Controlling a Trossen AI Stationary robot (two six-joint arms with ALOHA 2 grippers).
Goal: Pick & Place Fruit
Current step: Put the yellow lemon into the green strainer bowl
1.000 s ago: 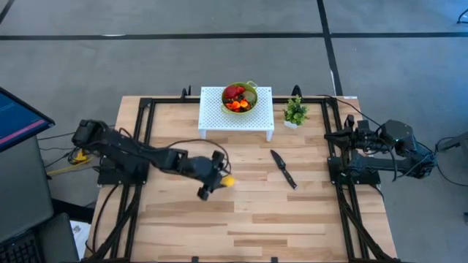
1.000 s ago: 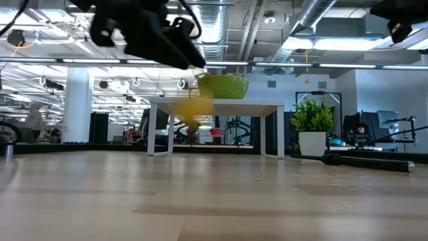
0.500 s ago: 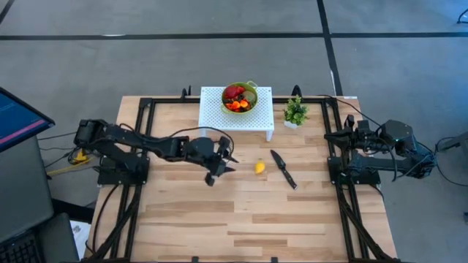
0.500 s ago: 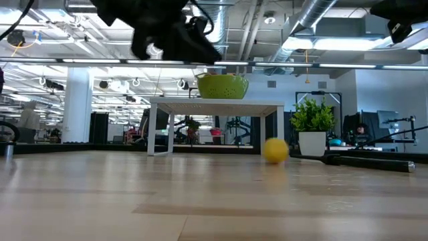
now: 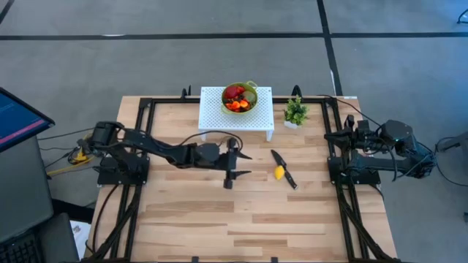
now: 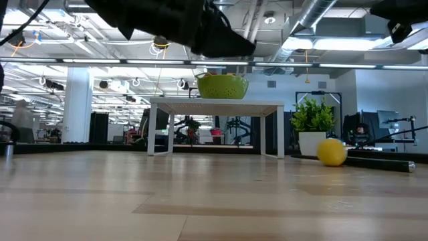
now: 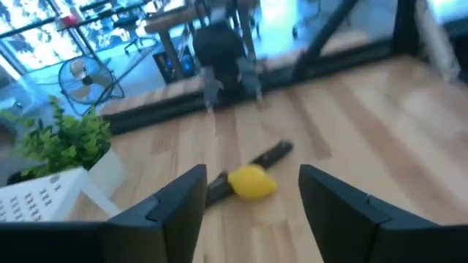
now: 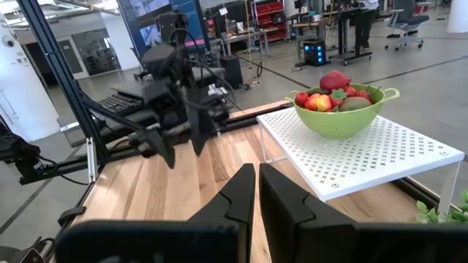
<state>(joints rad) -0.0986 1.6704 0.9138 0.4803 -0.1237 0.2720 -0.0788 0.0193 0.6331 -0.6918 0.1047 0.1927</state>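
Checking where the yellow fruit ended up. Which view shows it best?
The left wrist view: the yellow fruit sits centred between the open left gripper's fingers, against the black knife. High view shows it small beside the knife; low view shows it side-on on the table. The right wrist view misses it.

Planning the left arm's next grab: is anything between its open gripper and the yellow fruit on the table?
Nothing visible. The left gripper faces the yellow fruit across bare wood; the black knife lies against the fruit, not between.
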